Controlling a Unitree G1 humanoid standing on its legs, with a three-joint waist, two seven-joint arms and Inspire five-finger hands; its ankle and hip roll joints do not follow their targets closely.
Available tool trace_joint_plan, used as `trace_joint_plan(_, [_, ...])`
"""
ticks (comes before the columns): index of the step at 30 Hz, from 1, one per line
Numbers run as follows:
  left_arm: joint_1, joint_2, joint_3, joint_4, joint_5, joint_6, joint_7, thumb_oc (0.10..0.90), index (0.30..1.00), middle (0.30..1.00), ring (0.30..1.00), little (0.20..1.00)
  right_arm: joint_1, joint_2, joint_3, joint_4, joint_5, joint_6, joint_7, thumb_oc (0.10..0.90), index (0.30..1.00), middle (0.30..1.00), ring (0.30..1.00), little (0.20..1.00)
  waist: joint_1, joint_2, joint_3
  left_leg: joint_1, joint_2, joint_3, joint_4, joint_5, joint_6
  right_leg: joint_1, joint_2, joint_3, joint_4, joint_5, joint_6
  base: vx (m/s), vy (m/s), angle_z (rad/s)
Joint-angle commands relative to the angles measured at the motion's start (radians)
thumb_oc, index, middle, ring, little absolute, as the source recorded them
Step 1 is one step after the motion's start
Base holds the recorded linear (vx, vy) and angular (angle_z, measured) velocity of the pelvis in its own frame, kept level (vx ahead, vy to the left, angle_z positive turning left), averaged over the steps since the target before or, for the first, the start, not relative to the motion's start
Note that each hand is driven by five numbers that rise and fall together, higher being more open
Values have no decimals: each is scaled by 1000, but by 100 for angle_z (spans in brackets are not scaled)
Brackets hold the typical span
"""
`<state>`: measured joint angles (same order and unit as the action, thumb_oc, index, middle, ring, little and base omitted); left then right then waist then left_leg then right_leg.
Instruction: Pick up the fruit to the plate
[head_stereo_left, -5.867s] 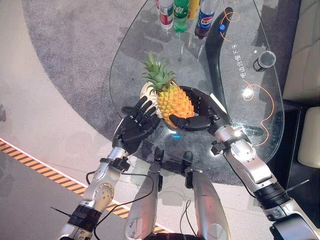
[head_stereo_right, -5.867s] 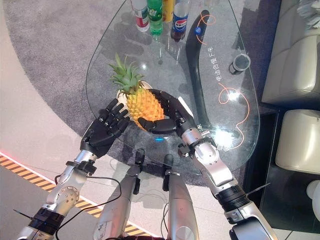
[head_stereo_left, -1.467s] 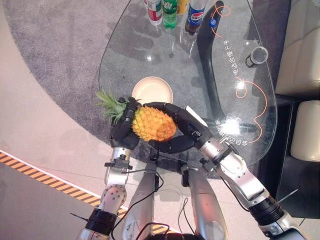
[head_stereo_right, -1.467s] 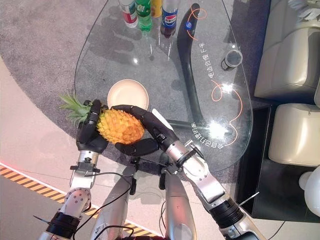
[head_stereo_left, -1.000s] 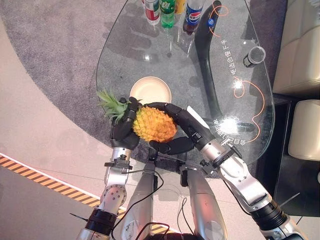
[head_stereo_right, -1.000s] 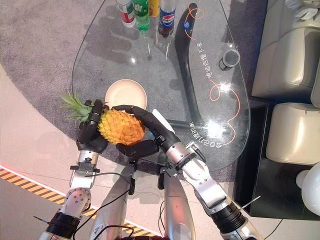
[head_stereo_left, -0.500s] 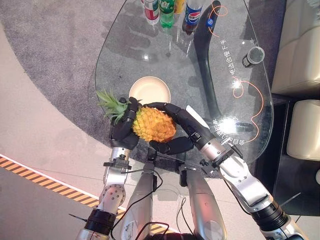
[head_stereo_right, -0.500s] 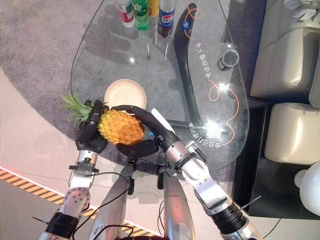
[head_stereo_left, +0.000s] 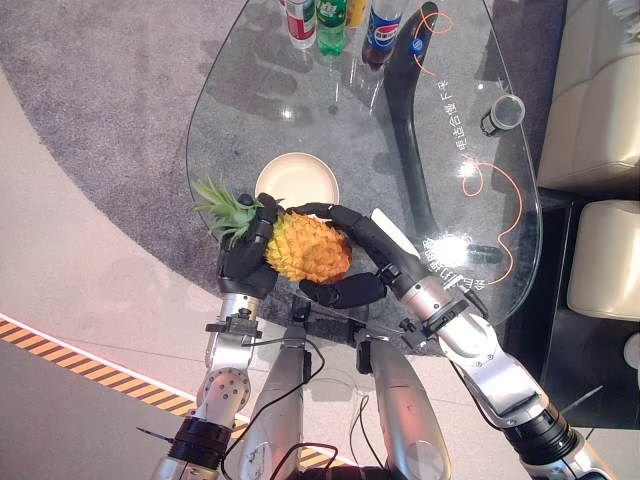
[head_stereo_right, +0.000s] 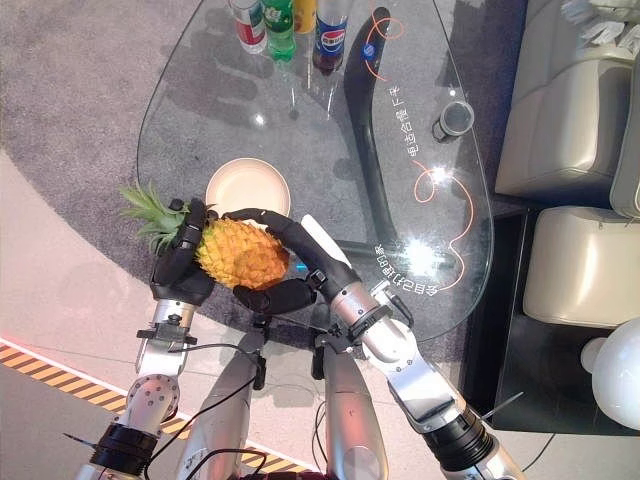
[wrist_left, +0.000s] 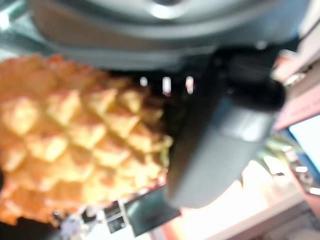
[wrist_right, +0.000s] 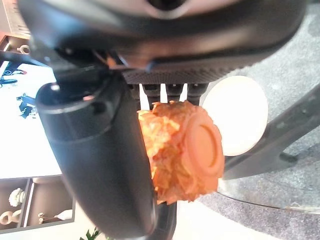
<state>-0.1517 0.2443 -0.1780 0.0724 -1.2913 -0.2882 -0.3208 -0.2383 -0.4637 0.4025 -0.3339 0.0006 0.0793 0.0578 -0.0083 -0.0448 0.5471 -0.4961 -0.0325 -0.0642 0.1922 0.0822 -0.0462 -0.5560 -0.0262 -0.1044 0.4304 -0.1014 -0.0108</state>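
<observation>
The pineapple (head_stereo_left: 305, 247) is up off the bench (head_stereo_left: 330, 130), lying on its side between both robot hands, with its leafy crown pointing toward 9 o'clock. The left robot hand (head_stereo_left: 243, 262) has its fingers curled round the crown end of the fruit, and the right robot hand (head_stereo_left: 345, 275) wraps the body from the other side, fingers arched over the top and thumb underneath; its wrist view shows the flat base of the fruit sticking out past the thumb. So the pickup looks done: the fruit is grasped and carried.

What is left is the placing. The plate (head_stereo_left: 296, 182) sits bare on the glass bench at about 12 o'clock from the pineapple, just beyond it and not touching it. By my reading the fruit has to travel a little forward, come down onto the plate, and then both robot hands must let go.

At the far 12 o'clock end of the bench stand some bottles (head_stereo_left: 335, 18), well apart from the work.
</observation>
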Motion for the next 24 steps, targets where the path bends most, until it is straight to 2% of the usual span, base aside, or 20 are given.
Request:
trace_joint_plan(1, [15,44,239,-229,-66,-103,-131,100,300,300,300,200,76,-134,-362,143,-210,200,-323,800,900,900,900,900,-2,7,-27,23,-21,58,88,-91,18,79,25,15,-126,71,55,0,0,0])
trace_joint_plan(8, [16,39,246,-234,-53,-98,-122,100,300,300,300,200,75,-132,-373,133,-220,220,-359,800,900,900,900,900,-3,8,-27,22,-19,59,89,-93,18,80,26,17,-127,69,54,0,0,0])
trace_joint_plan(17, [13,39,255,-224,-53,-94,-120,100,300,300,300,200,69,-117,-402,153,-234,213,-515,800,900,900,900,900,-5,12,-27,32,-17,60,87,-96,18,92,28,19,-136,68,53,0,0,0])
trace_joint_plan(24, [7,35,261,-226,-46,-92,-114,100,300,300,300,200,72,-111,-403,147,-226,213,-486,800,900,900,900,900,-7,14,-27,32,-16,61,86,-94,16,91,31,24,-136,69,52,0,0,0])
